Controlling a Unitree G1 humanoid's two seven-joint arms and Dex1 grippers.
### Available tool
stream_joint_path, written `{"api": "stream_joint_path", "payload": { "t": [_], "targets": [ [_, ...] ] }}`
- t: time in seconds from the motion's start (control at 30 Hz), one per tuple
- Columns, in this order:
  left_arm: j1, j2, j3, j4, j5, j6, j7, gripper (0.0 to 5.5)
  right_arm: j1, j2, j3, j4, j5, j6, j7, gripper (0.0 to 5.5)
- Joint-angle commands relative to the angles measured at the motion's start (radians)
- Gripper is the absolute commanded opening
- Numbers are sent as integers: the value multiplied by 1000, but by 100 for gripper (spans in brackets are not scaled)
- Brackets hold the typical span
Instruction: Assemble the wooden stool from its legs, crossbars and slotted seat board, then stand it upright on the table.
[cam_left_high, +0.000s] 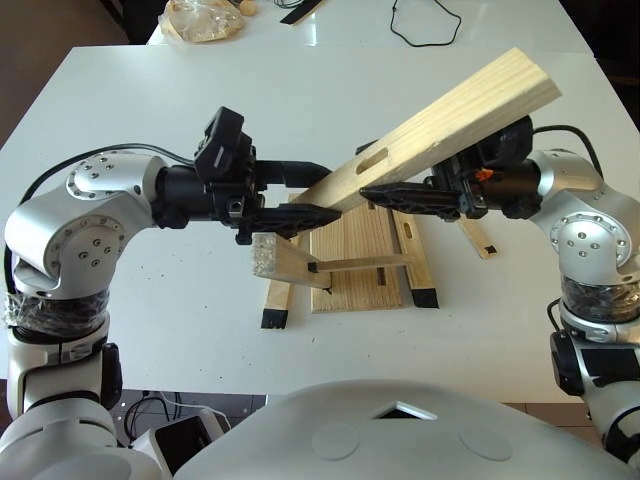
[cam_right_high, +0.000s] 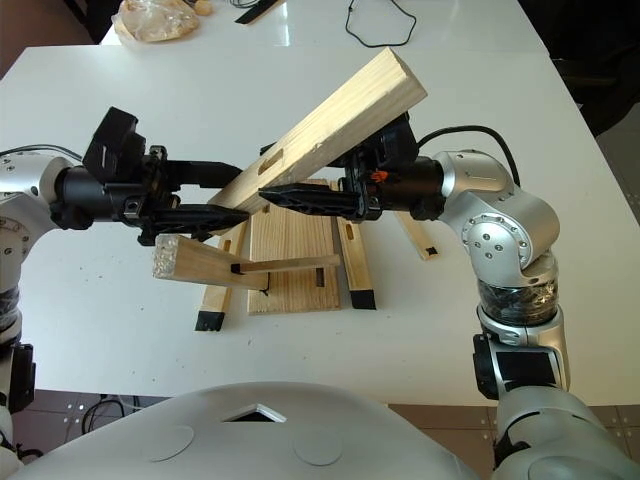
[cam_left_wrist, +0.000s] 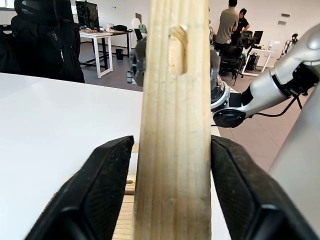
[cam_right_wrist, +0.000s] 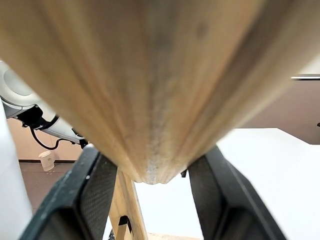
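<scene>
Our left fingers (cam_left_wrist: 95, 195) clamp the tilted board's (cam_left_wrist: 172, 150) lower end. Our right fingers (cam_right_wrist: 87, 200) grip the board further up.

Bright, even light; white table (cam_left_high: 120, 110) washed out; soft shadows beneath parts; near board (cam_right_wrist: 150, 75) blurred.

A white table (cam_left_high: 120, 290) fronts a second white table (cam_left_high: 480, 25); desks (cam_left_wrist: 102, 35) and black chairs (cam_left_wrist: 47, 45) stand on grey floor (cam_left_wrist: 117, 75).
</scene>
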Motion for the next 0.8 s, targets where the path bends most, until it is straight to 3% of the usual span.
{"api": "stream_joint_path", "payload": {
  "t": [0.03,0.27,0.57,0.8],
  "targets": [
    [-44,-22,10,10,-9,9,46,335,-36,15,-6,-5,-27,-26,-27,203],
    [-11,-10,-10,21,91,-47,37,443,-27,-22,1,56,-181,-117,-16,203],
    [-55,-37,51,97,178,-119,114,448,-36,-130,-70,150,-262,-182,46,203],
    [-90,-60,69,207,262,-151,217,448,140,-285,-147,100,-258,-175,174,203]
  ]
}}
